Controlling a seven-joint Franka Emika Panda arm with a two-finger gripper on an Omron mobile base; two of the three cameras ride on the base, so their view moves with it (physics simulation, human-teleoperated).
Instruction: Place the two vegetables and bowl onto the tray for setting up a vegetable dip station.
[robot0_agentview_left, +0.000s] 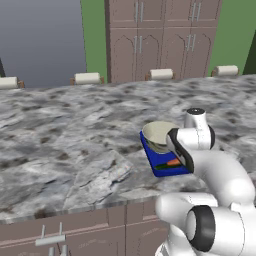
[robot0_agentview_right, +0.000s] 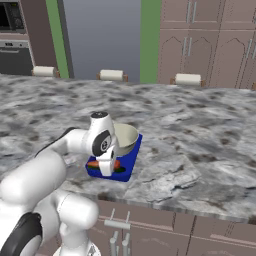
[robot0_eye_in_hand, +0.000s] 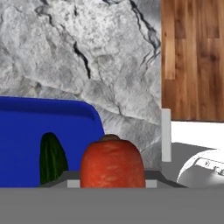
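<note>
Item 1, tool: your two-finger gripper hangs low over the near end of the tray. In the hand view the slim orange-red carrot sits right between the finger positions, but the fingertips themselves are hidden, so you cannot tell whether the jaws are closed on it or merely standing around it.

Item 2, vegetables, count two: the carrot, one, lies at the tray's near end, showing as an orange sliver in both base views. One dark green elongated vegetable lies just beside the carrot, on the blue floor of the tray; in the right base view it shows as a green end at the tray's near edge.

Item 3, bowl, count one: a round cream-beige bowl with a pale inside stands on the far half of the tray.

Item 4, tray, count one: a flat rectangular bright blue tray with a low raised rim rests on the grey marbled stone counter, near its front edge.

Item 5, surroundings: four cream-cushioned stools along the far side of the counter, for example; brown panelled cabinets behind; wood-plank floor beyond the counter edge in the hand view.

Item 6, writing: you will find no label, brand or lettering that can be read on any item.
</note>
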